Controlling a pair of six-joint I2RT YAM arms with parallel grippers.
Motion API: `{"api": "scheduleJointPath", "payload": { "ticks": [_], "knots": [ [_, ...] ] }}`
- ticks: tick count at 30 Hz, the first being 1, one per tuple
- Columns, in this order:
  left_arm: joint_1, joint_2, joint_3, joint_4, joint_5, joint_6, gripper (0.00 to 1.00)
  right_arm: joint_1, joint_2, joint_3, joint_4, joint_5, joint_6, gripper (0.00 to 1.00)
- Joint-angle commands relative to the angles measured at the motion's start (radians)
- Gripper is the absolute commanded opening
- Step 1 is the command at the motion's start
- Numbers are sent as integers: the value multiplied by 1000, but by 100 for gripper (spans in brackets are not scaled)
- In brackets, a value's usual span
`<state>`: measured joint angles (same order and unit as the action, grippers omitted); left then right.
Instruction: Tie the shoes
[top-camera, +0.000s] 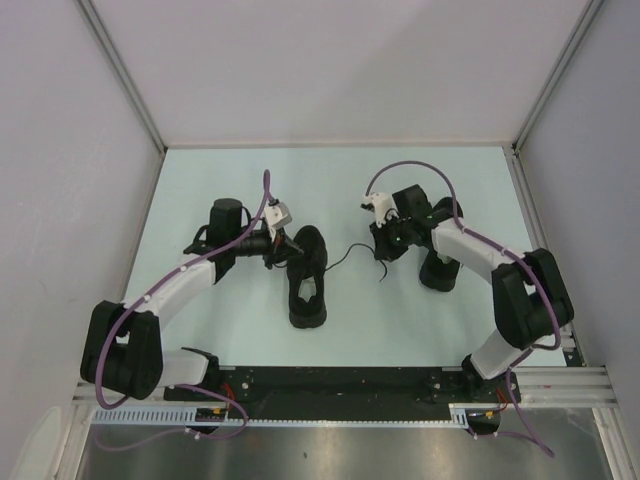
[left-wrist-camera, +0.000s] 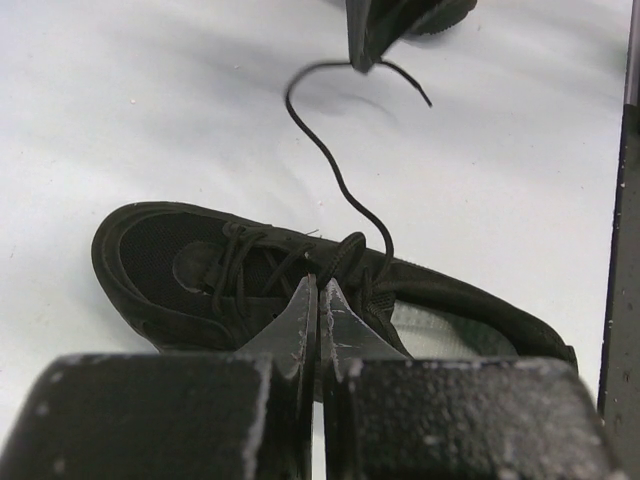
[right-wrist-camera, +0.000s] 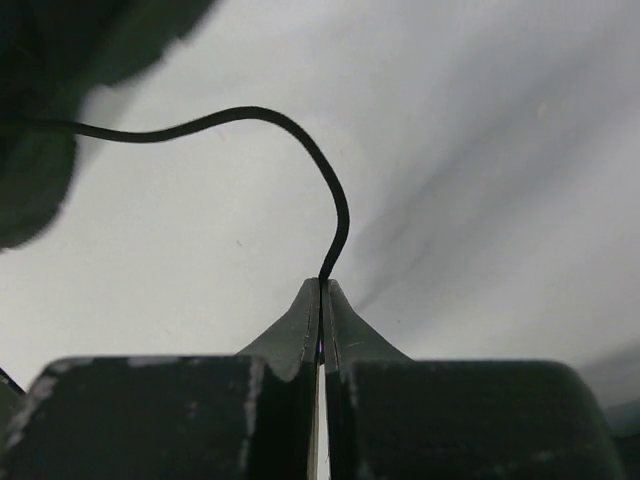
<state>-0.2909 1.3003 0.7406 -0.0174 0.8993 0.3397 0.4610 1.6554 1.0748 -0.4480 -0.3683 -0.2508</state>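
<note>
Sneaker lengthwise near-far, toe away, right jaws pinching lace

1. Pale mint-white table, flat & plain, walled by white panels on left, far & right sides.
2. One black low-top sneaker lies upright on it, just left of centre, toe to far side, heel twd near edge, grey insole showing.
3. Thin black lace trails off sneaker's right side; can't tell if it touches the table.
</note>
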Motion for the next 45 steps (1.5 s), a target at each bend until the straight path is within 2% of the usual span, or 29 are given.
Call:
{"api": "scheduleJointPath", "payload": {
  "ticks": [1,5,9,17,24,28,38,39,40,41,42,45],
  "knots": [
    [-10,-35,3,-6,50,50,0,2,-98,11,129,-93,33,0],
    [-13,-47,-1,-13,58,67,0,-1,-111,59,213,-170,105,0],
    [-24,-53,-3,-44,67,102,0,2,-33,206,244,-250,177,0],
    [-39,-78,-20,-70,75,137,0,142,182,509,230,-348,203,0],
    [-44,-99,-38,-82,81,162,0,249,313,576,376,-382,356,0],
    [-50,-119,-44,-104,90,185,0,274,380,576,486,-487,462,0],
    [-51,-136,-66,-111,81,196,0,341,422,536,470,-620,472,0],
    [-51,-134,-66,-111,81,197,0,346,420,539,454,-624,460,1],
    [-51,-133,-67,-113,79,197,0,346,422,543,412,-629,449,8],
    [-51,-131,-67,-113,78,199,0,334,419,556,399,-635,437,25],
    [-51,-131,-66,-113,78,199,0,328,414,560,393,-639,441,34],
    [-51,-128,-66,-104,76,188,0,291,382,586,388,-621,459,50]
  ]
}}
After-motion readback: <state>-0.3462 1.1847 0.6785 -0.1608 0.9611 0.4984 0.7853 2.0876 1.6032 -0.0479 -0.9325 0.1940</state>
